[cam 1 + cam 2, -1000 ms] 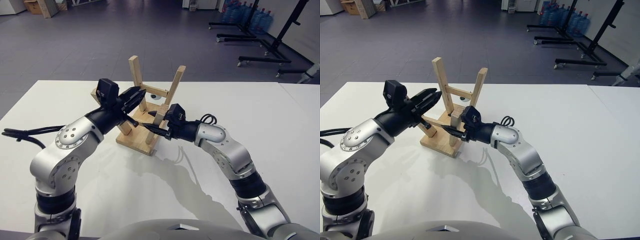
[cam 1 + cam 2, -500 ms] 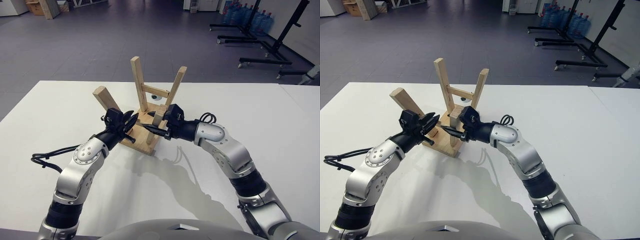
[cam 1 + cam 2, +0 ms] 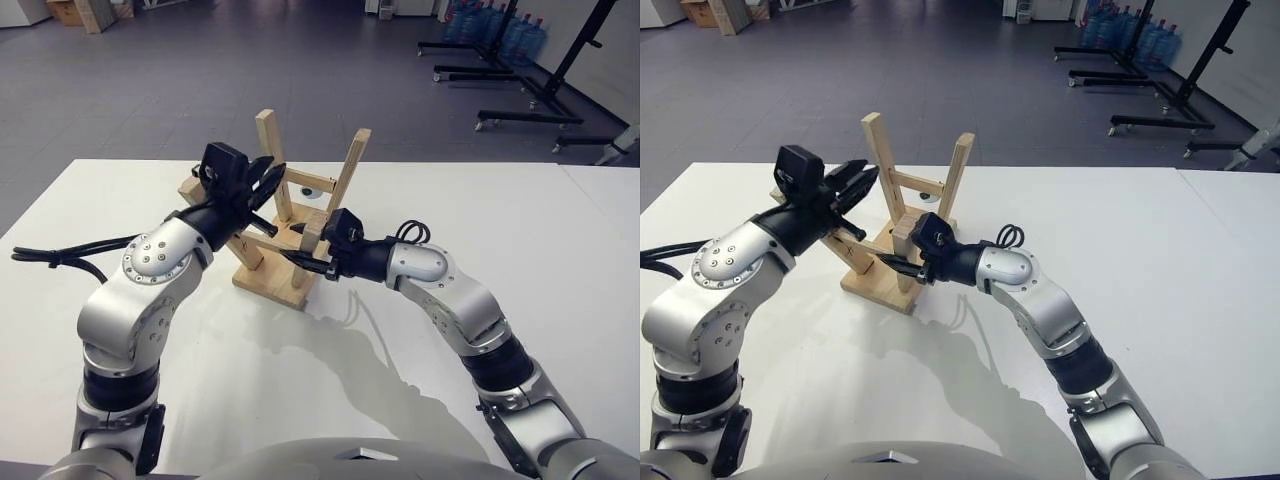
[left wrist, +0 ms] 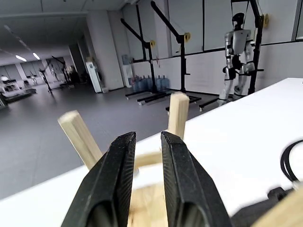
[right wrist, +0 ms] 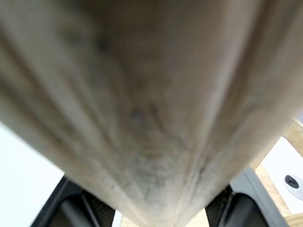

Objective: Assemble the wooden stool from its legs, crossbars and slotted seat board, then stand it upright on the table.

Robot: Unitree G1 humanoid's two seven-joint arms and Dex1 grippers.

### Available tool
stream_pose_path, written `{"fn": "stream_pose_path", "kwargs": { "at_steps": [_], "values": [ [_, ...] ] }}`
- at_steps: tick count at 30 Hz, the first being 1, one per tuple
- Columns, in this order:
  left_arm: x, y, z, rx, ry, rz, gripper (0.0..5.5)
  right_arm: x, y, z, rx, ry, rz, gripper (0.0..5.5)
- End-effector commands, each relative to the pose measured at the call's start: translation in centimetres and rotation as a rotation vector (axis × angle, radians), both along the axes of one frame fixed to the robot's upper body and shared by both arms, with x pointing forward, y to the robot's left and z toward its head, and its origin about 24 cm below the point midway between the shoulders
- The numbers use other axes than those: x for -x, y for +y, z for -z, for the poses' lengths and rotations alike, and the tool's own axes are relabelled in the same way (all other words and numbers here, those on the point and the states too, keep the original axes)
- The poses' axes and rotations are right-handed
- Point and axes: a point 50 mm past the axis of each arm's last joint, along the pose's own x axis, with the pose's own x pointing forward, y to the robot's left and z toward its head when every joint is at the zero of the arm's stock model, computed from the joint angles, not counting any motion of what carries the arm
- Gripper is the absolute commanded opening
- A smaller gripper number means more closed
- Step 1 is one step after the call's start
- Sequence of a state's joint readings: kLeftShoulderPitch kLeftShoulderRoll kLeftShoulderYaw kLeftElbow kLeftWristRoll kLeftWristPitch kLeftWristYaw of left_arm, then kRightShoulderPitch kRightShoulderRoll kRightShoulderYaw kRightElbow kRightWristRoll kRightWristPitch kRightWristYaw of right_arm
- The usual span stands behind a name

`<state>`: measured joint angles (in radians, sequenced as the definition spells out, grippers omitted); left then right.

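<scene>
While the left gripper [image 3: 268, 178] is hovering slightly parted beside the upturned stool [image 3: 272, 282] on the counter [image 3: 560, 260], the right gripper [image 3: 300, 262] is clamping one leg [image 3: 314, 228].

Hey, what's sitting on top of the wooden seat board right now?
Legs stand up from the seat board: two far legs joined by a crossbar. The right gripper clamps a near leg; the arms hide the near joints.

Stool [image 3: 272, 282] of pale unvarnished wood; table [image 3: 560, 260] matt white; jaws of left gripper [image 4: 147, 138] matt black
</scene>
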<state>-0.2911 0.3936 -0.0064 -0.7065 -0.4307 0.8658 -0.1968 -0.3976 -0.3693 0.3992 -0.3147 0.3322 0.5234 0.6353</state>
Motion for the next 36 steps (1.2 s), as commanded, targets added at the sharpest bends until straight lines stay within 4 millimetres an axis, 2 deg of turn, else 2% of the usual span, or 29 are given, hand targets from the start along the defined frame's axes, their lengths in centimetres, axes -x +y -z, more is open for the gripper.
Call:
{"fn": "stream_pose_path", "kwargs": {
  "at_steps": [1,4,6,7,9,14,16,21,26,31,33,36],
  "values": [
    [1.7,1.1,7.8,-0.024,0.275,-0.057,0.96,0.0,-1.9,4.2,0.232,0.141,0.072,2.06],
    [2.9,1.9,13.2,-0.073,0.418,-0.097,0.96,0.2,-2.0,4.7,0.251,0.147,0.08,2.06],
    [3.2,2.3,14.7,-0.08,0.439,-0.106,0.96,0.3,-2.1,5.0,0.26,0.148,0.085,2.06],
    [3.1,2.4,14.4,-0.077,0.418,-0.105,0.96,0.3,-2.1,5.0,0.262,0.149,0.086,2.06],
    [2.4,2.9,12.4,-0.087,0.336,-0.102,0.96,0.4,-2.1,5.1,0.268,0.151,0.086,2.06],
    [0.2,3.2,3.2,0.013,0.06,-0.075,0.96,0.7,-2.2,5.2,0.254,0.168,0.083,2.06],
    [0.0,2.7,0.8,0.06,0.002,-0.049,0.96,0.7,-2.2,5.3,0.251,0.172,0.083,2.06],
    [0.1,1.4,-0.3,0.075,-0.005,-0.003,0.96,0.7,-2.2,5.2,0.246,0.171,0.083,2.06],
    [0.0,1.1,-2.6,0.121,-0.069,0.021,0.96,0.6,-2.3,5.5,0.25,0.178,0.085,2.06],
    [-0.1,1.1,-1.1,0.107,-0.007,-0.003,0.96,0.5,-2.4,5.5,0.243,0.183,0.09,2.06],
    [-0.1,1.3,1.0,0.076,0.059,-0.019,0.96,0.5,-2.4,5.5,0.241,0.184,0.092,2.06],
    [0.5,1.4,5.9,0.041,0.199,-0.05,0.96,0.5,-2.4,5.5,0.239,0.185,0.094,2.06]
  ]
}}
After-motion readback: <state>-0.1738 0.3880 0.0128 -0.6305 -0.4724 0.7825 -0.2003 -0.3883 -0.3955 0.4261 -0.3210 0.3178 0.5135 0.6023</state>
